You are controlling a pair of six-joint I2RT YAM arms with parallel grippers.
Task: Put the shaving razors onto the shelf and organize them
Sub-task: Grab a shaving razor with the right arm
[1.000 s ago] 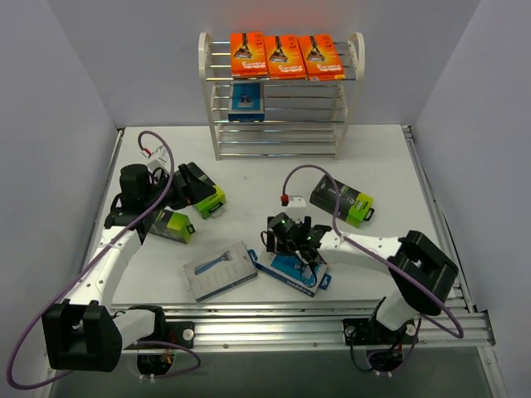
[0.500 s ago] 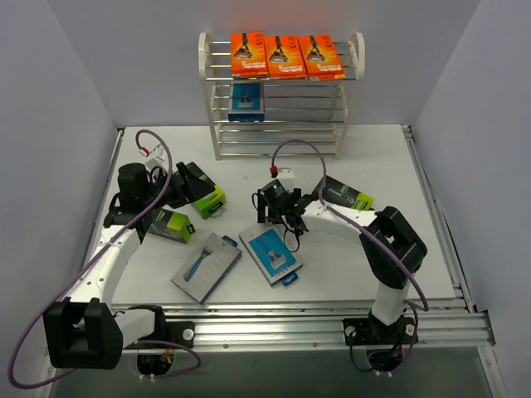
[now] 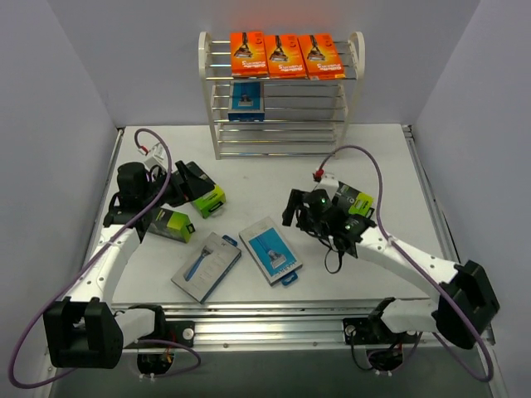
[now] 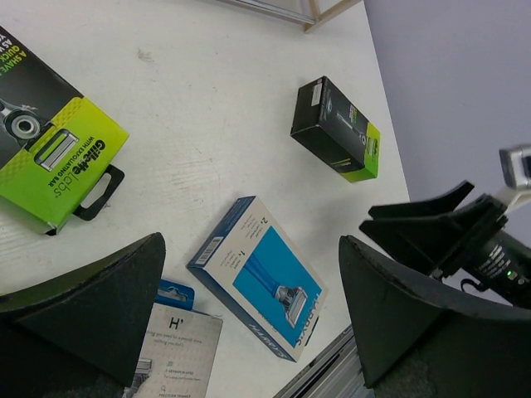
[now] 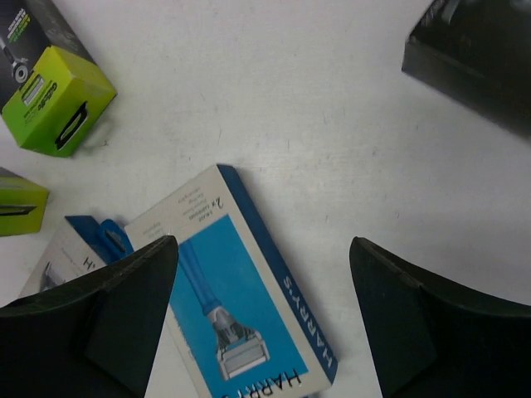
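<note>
One lime-green box (image 3: 358,201) lies partly hidden behind right arm (image 3: 400,254)

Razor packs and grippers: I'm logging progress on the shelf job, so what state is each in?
orange cards: three flat on the shelf's top tier
shelved blue pack: on second tier
loose blue pack: flat on the table
grey pack: flat on table
green boxes: three on table, unshelved
left gripper: jaws open, empty
right gripper: jaws open, empty

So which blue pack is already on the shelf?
The blue pack on the shelf, second tier, beneath the leftmost orange card; the other two packs lie flat on the table.
</note>
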